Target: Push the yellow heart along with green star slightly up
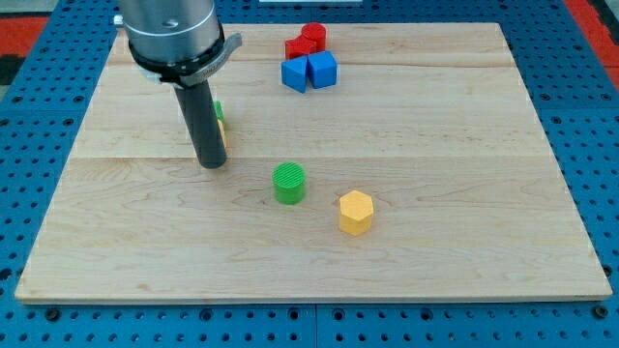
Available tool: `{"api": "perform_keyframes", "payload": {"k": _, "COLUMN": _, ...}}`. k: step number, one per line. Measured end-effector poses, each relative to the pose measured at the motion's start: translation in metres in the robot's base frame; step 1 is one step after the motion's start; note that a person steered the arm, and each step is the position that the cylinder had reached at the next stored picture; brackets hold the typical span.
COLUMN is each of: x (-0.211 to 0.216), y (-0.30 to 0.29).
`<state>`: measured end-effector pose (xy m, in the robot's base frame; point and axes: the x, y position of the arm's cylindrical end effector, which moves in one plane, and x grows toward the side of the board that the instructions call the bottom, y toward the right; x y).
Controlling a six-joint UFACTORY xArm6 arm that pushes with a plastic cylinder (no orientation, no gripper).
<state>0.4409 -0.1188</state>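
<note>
Yellow heart (222, 134), green star (219, 110) mostly hidden behind my tip (212, 164)

Green block (219, 110): mostly hidden behind dark rod; shape indeterminable.
Yellow block (222, 133): likewise largely obscured.
Arm housing (174, 34): cut off by top edge.

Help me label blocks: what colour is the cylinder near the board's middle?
Green: the cylinder is ridged, shown in the camera view.

The yellow heart (222, 132) and green star (219, 110) lie touching left of the tabletop's middle, star toward the top edge. Both are mostly hidden behind the rod, so their shapes can hardly be made out.
</note>
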Motion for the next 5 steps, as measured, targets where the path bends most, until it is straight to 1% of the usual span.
{"api": "perform_keyframes", "payload": {"k": 1, "x": -0.035, "y": -0.03}}
{"api": "perform_keyframes", "payload": {"k": 3, "x": -0.098, "y": -0.06}}
{"api": "perform_keyframes", "payload": {"k": 4, "x": -0.128, "y": -0.087}}
{"api": "perform_keyframes", "payload": {"k": 5, "x": -0.142, "y": -0.098}}
